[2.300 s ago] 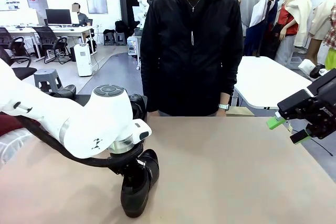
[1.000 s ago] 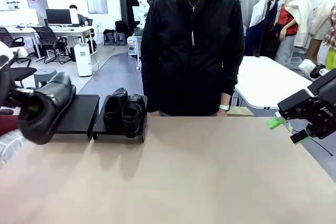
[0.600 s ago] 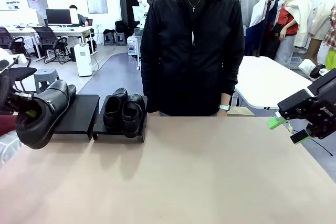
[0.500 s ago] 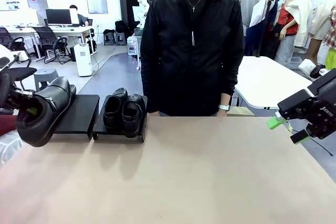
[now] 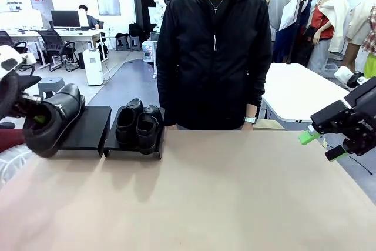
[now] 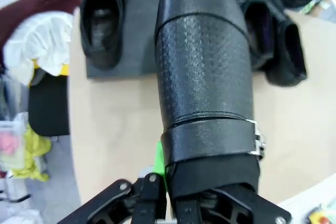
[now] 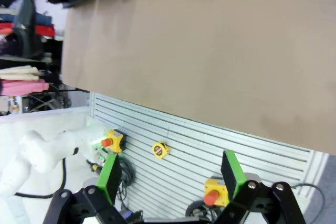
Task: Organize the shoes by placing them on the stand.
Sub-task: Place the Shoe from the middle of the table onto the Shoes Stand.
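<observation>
A black shoe [image 5: 51, 124] is held at its heel opening by the left gripper [image 5: 32, 119], whose fingers are pressed together on the collar; in the left wrist view the shoe [image 6: 205, 77] is seen running away from the gripper [image 6: 173, 195] with its toe over the stand below. It is carried at the far left of the table, toe pointed toward the left platform [image 5: 88, 127] and raised above the heel, probably so that the sole can be lowered flat onto the free space. Another shoe [image 6: 102, 22] is seen already lying on that platform in the wrist view, beside the carried one. On the right platform [image 5: 134, 147], two shoes [image 5: 140, 124] are set side by side, toes away from the robot. The right gripper [image 5: 320, 143] is held spread at the right edge, well apart from the stand, apparently parked clear of the work; its green pads [image 7: 231, 174] are seen wide apart with nothing between them.

The grip point itself is largely hidden by the shoe's heel. The left arm is cut off by the picture edge. Whether the carried sole touches the platform cannot be told.
</observation>
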{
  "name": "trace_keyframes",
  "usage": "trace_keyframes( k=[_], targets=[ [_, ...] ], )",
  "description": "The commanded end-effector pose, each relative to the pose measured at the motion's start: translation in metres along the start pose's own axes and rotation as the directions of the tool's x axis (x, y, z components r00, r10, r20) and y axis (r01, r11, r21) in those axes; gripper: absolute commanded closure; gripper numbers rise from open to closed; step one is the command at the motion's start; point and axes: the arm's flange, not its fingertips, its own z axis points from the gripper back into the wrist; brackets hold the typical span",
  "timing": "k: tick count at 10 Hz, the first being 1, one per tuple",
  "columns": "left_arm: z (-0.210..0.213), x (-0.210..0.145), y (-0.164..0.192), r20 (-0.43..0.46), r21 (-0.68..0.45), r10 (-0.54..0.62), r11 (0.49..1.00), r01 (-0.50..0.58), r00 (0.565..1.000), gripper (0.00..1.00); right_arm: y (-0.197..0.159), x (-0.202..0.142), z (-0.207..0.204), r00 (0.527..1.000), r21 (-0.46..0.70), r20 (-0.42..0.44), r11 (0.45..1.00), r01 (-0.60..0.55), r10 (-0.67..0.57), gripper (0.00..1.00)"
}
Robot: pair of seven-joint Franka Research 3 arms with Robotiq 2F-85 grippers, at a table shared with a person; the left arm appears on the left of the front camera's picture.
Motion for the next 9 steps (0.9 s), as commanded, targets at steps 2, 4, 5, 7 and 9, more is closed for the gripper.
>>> trace_keyframes(
  k=[2,4,5,7,9],
  targets=[
    [-0.057,0.105,-0.011,-0.013,0.0,-0.01,1.0,0.01,1.0,1.0,0.004,0.0,0.001,1.0,0.021,0.003,1.0,0.022,-0.023,0.0],
    [-0.107,0.123,-0.012,-0.024,0.016,0.015,1.0,-0.015,1.0,1.0,0.004,0.0,0.001,1.0,0.021,0.003,1.0,0.022,-0.023,0.0],
    [-0.13,0.128,-0.011,-0.002,0.053,0.038,0.998,-0.038,0.999,1.0,0.004,0.0,0.001,1.0,0.021,0.003,1.0,0.022,-0.023,0.0],
    [-0.167,0.128,-0.008,0.002,0.061,0.042,0.997,-0.042,0.999,1.0,0.004,0.0,0.001,1.0,0.021,0.003,1.0,0.022,-0.023,0.0],
    [-0.193,0.124,-0.006,0.061,0.095,0.026,0.995,-0.032,0.998,1.0,0.004,0.0,0.001,1.0,0.021,0.003,1.0,0.022,-0.023,0.0]
  ],
)
